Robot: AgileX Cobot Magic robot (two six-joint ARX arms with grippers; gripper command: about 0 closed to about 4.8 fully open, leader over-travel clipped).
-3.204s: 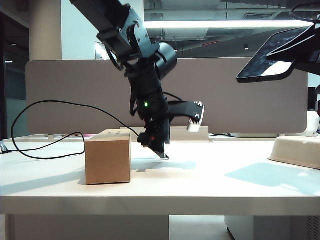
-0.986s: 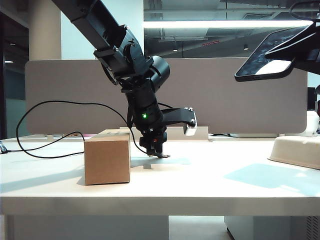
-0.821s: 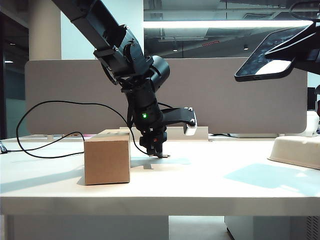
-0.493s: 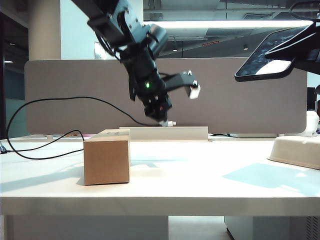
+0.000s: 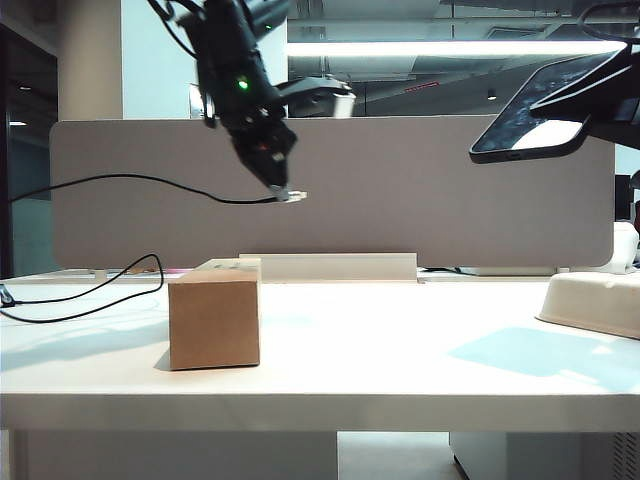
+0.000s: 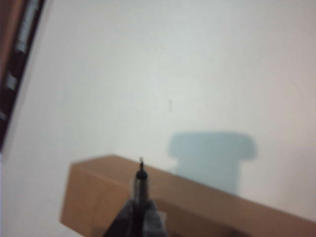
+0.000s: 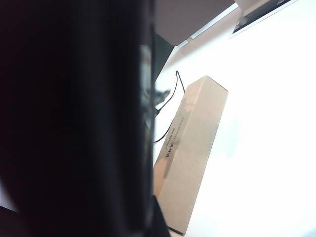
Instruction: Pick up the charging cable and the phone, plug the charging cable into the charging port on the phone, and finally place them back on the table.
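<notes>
The left gripper point(image 5: 282, 186), upper left of centre in the exterior view, pinches the thin black cable point(image 5: 120, 181) just behind its silver plug. The cord sags leftward to the smooth white table point(image 5: 400, 350). At the upper right, the right gripper point(image 5: 590, 95) clamps the glossy flat phone point(image 5: 535, 112), tilted. A matte cardboard box point(image 5: 215, 318) stands below.

Low frontal exterior view, wrist cameras overhead, sharing cardboard box point(image 5: 215, 315)
</notes>
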